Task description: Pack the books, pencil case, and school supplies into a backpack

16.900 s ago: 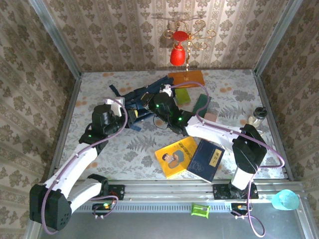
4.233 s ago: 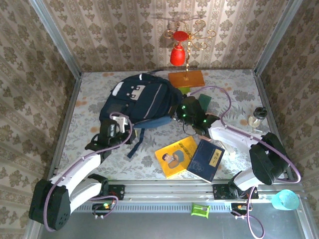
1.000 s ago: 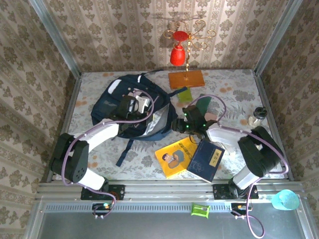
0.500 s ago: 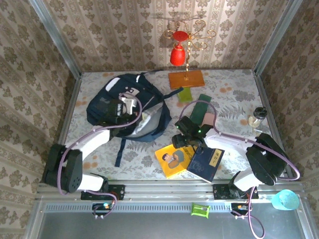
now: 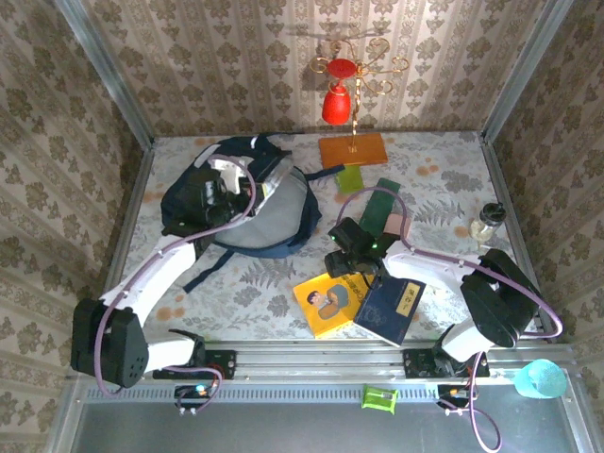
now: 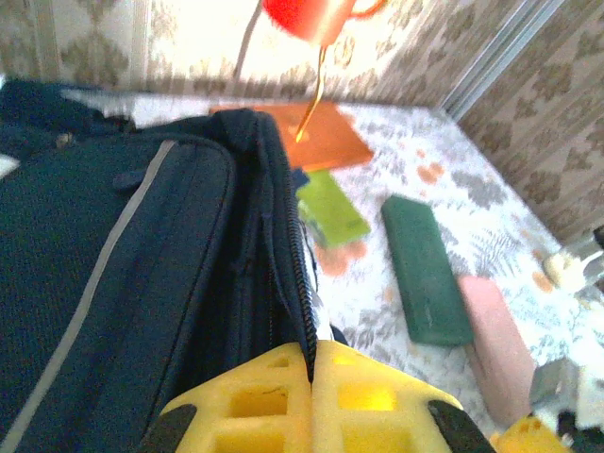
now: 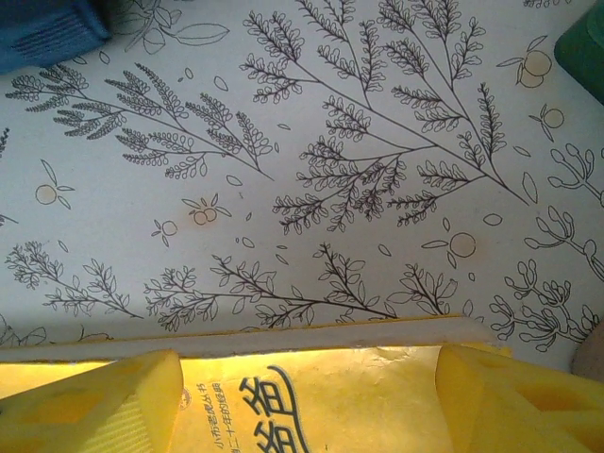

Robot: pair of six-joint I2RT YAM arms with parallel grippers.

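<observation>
A desk [image 5: 283, 283] covered in leaf-printed cloth is enclosed by walls of patterned wallpaper. The backpack [image 5: 274, 217] is laid at the rear left, and its zip edge is clamped between the left fingers [image 6: 368, 401], which are pressed together. The yellow book [image 5: 326, 302] and the navy book [image 5: 392, 304] are laid touching near the front edge. The right fingers [image 7: 514, 401] are spread wide over the yellow book's far edge; whether it is touched cannot be told. A light green piece [image 6: 332, 209], a dark green piece [image 6: 425, 269] and a pink piece [image 6: 495, 344] are laid on the desk right of the backpack, with an orange slab [image 5: 352, 149] behind them
</observation>
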